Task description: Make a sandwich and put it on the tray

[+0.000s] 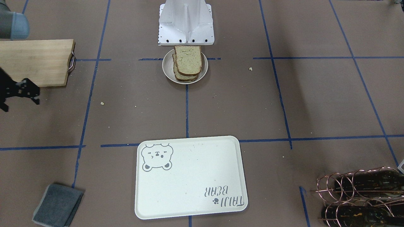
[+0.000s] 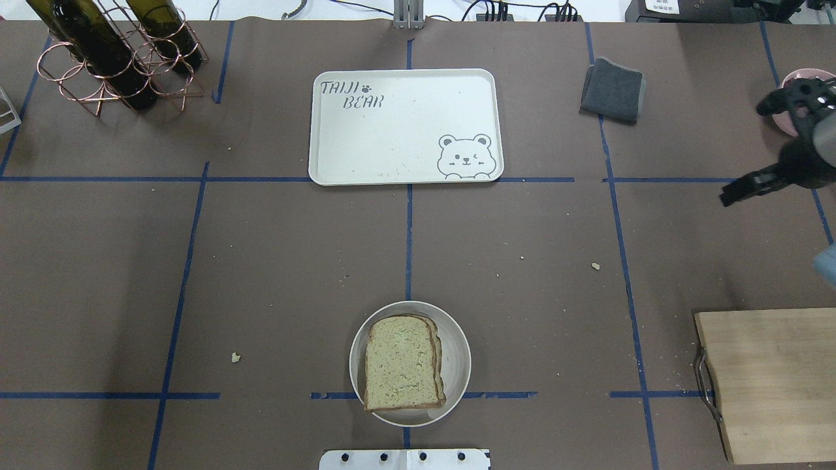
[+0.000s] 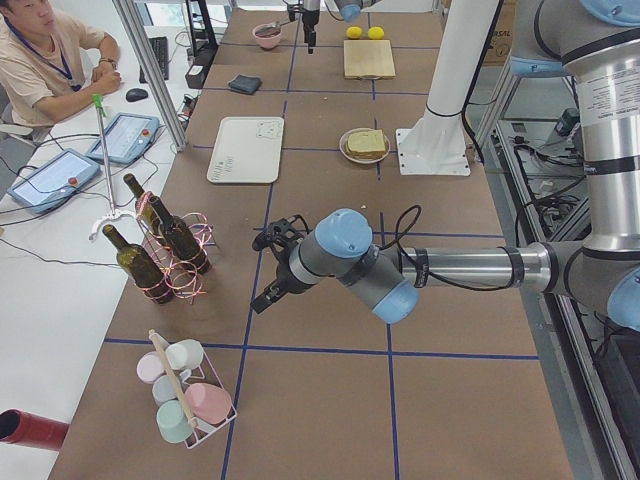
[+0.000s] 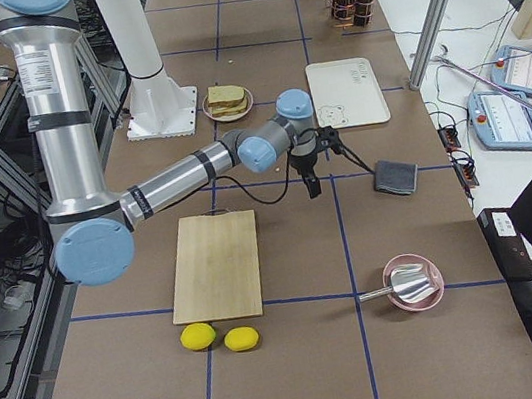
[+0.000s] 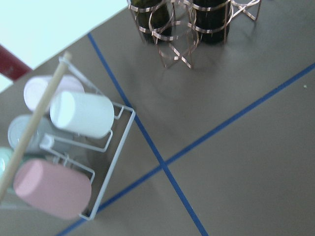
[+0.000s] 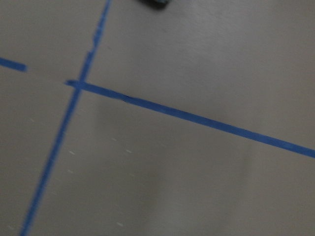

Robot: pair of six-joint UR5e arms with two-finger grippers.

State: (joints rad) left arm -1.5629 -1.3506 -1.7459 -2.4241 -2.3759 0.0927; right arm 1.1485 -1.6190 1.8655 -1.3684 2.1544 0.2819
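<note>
Your sandwich (image 2: 401, 362) sits in the bowl (image 2: 458, 356) at bottom centre, long axis pointing to the tray (image 2: 392, 150) at top centre. The right claw (image 2: 735, 190), at the right edge, looks nearer than the left claw (image 3: 268, 275). I can't tell either claw's spread.

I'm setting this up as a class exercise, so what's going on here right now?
Nothing is being handled. The bread slices sit stacked in the white bowl; the tray is empty. The right gripper hangs over the table near the cutting board, the left gripper near the wine bottles.
</note>
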